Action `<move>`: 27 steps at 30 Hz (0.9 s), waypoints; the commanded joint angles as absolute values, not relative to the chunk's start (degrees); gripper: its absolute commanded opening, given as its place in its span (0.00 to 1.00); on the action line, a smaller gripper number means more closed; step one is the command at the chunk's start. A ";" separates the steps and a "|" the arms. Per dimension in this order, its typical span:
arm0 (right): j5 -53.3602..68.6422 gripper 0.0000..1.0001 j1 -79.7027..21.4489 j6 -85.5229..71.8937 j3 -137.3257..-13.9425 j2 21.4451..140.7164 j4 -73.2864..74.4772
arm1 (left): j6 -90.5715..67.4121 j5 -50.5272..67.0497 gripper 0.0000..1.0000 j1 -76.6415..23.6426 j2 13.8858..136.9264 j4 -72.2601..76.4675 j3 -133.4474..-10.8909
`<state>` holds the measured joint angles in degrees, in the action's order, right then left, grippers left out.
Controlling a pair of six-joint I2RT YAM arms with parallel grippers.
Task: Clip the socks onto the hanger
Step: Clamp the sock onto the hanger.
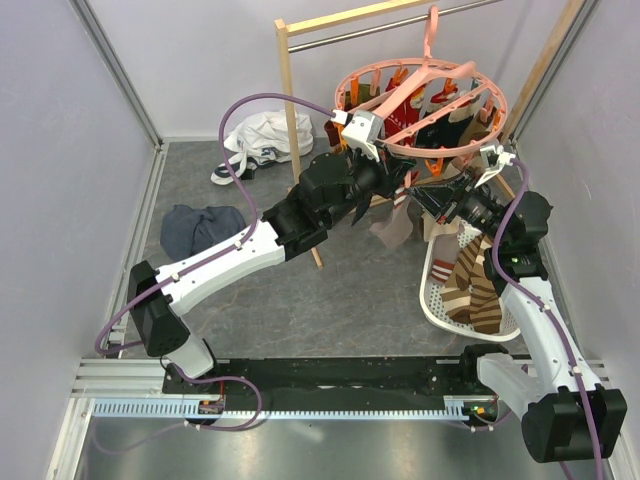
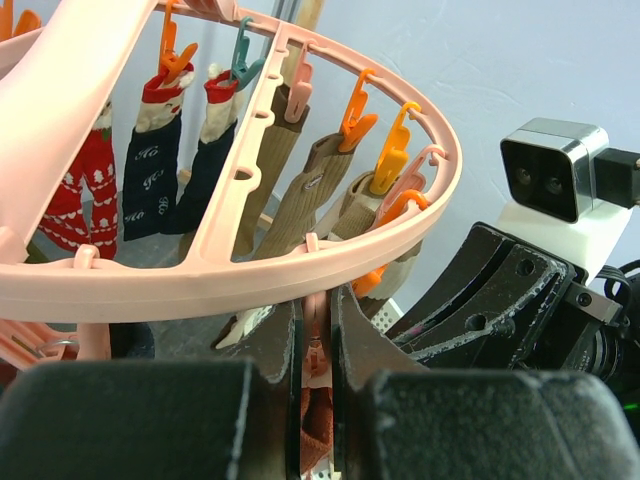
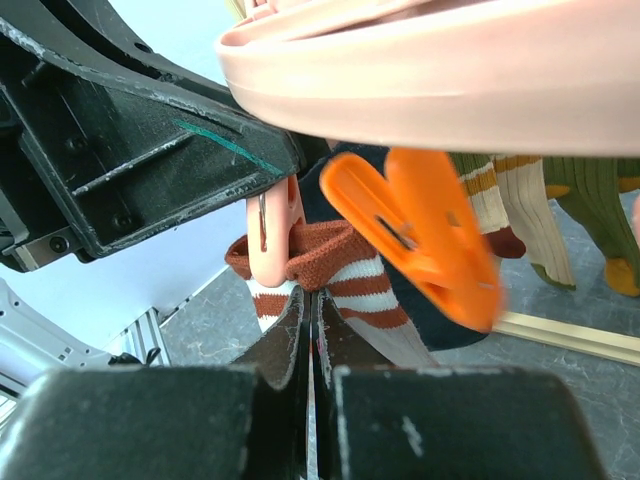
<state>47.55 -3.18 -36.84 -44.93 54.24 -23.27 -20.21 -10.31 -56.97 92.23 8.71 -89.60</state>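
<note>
This is a robot test cell in a lab. Plain pale walls [image 1: 60, 150] in aluminium framing [image 1: 118, 70] box in a grey table [image 1: 340, 290]. At 6 o'clock a left arm [image 1: 220, 260] and a right arm [image 1: 540, 320] sit bolted along a metal rail [image 1: 120, 378], trailing purple cables [image 1: 255, 100]. A clothes rail [image 1: 292, 120] at 12 and a basket [image 1: 432, 300] at 3 are among the household touches.
</note>
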 commanded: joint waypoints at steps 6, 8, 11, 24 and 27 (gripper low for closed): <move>47.11 0.00 -3.43 -37.79 -47.28 54.40 -26.63 | -21.27 -4.84 0.03 -57.13 90.97 10.55 -89.47; 46.85 0.00 -3.43 -37.62 -47.46 54.49 -25.76 | -20.48 -4.75 0.03 -57.22 90.88 10.99 -89.30; 46.23 0.00 -3.43 -37.44 -47.81 54.49 -24.36 | -19.52 -3.87 0.04 -57.13 90.62 11.42 -88.95; 46.67 0.00 -3.52 -37.35 -50.71 53.61 -20.92 | -14.50 -2.64 0.07 -56.78 90.35 13.71 -86.75; 46.93 0.00 -3.43 -37.53 -51.06 53.53 -20.74 | -13.45 -2.81 0.11 -56.69 90.35 14.24 -86.40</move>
